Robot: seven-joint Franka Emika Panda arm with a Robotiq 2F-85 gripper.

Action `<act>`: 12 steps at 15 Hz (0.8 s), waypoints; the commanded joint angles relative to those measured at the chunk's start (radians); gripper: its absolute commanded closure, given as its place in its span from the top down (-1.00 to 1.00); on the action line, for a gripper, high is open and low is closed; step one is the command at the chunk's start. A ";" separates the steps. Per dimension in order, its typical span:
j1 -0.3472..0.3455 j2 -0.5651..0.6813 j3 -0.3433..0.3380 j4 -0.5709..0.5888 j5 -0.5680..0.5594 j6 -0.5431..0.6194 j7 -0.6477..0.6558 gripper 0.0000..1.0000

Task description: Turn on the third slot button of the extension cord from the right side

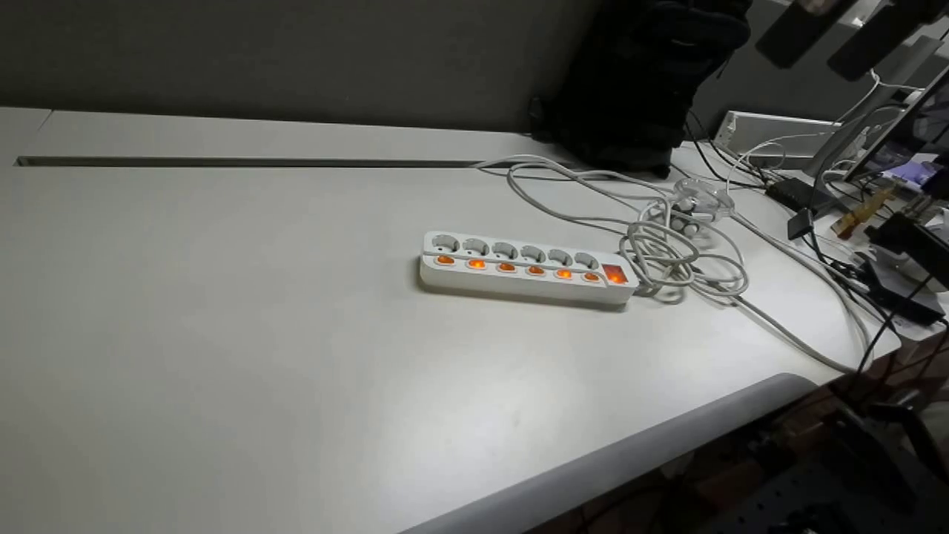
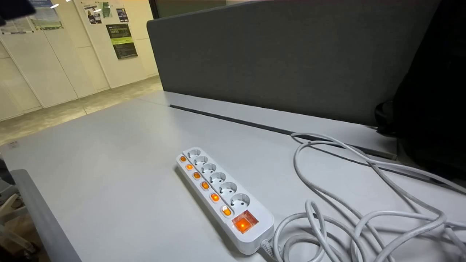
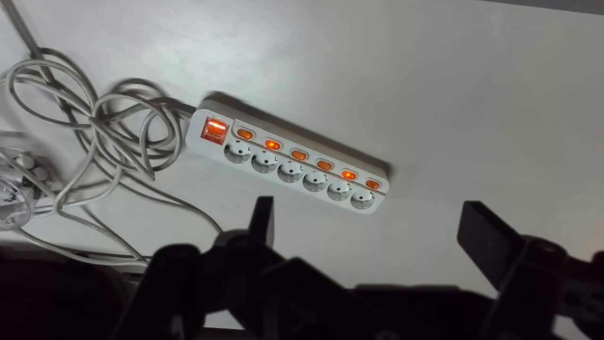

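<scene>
This looks like an office. A white counter has a dark divider along its back, a screen stands near it, and posters hang on the wall.

The pincer is black; its pads flat and blocky; its knuckles rounded.

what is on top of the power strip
The power strip carries six empty sockets, six small orange buttons, two glowing, and a larger lit switch by the cable. Its underside, against the table, is hidden.
</scene>
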 commanded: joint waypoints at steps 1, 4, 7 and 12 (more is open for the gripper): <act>-0.001 0.029 -0.001 0.005 -0.004 0.018 0.005 1.00; -0.017 0.132 0.014 0.024 -0.026 0.079 0.022 1.00; -0.022 0.265 0.027 0.027 -0.048 0.168 0.031 1.00; -0.017 0.529 0.061 0.027 -0.060 0.432 0.054 1.00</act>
